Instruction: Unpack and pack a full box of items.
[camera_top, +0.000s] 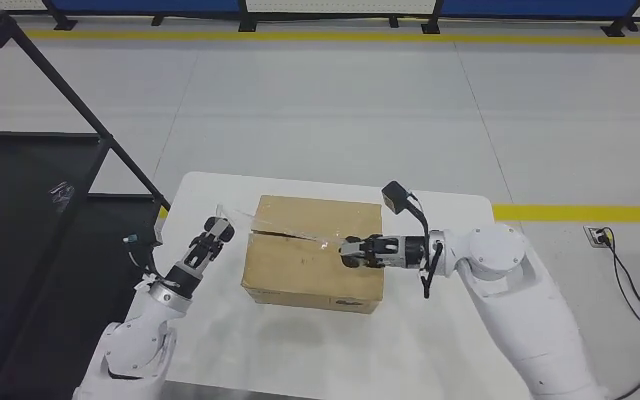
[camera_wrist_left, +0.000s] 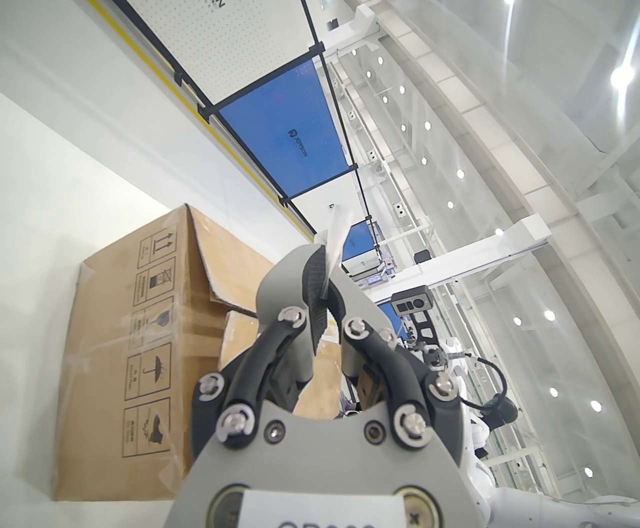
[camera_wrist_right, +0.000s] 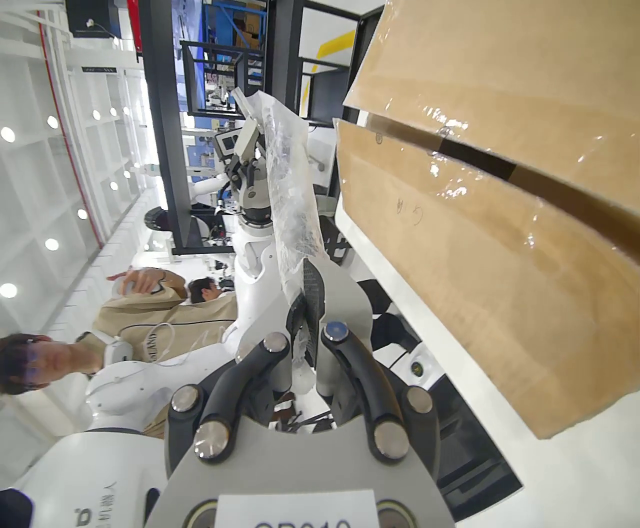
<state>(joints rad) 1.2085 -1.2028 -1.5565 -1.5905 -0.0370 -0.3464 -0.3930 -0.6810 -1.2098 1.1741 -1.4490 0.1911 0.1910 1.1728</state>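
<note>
A brown cardboard box (camera_top: 310, 250) stands in the middle of the white table (camera_top: 440, 330). Its top flaps meet at a seam that gapes slightly (camera_wrist_right: 475, 155). A long strip of clear tape (camera_top: 290, 232) stretches above the box top between both grippers. My left gripper (camera_top: 212, 238) is beside the box's left end, shut on one end of the tape (camera_wrist_left: 336, 230). My right gripper (camera_top: 348, 252) hovers over the right half of the box top, shut on the crumpled other end of the tape (camera_wrist_right: 290, 190). The box side (camera_wrist_left: 125, 350) carries printed handling symbols.
A black metal frame (camera_top: 70, 190) and a dark platform stand to the left of the table. Bare table surface lies in front of the box and to its right. A yellow floor line (camera_top: 570, 212) runs behind the table.
</note>
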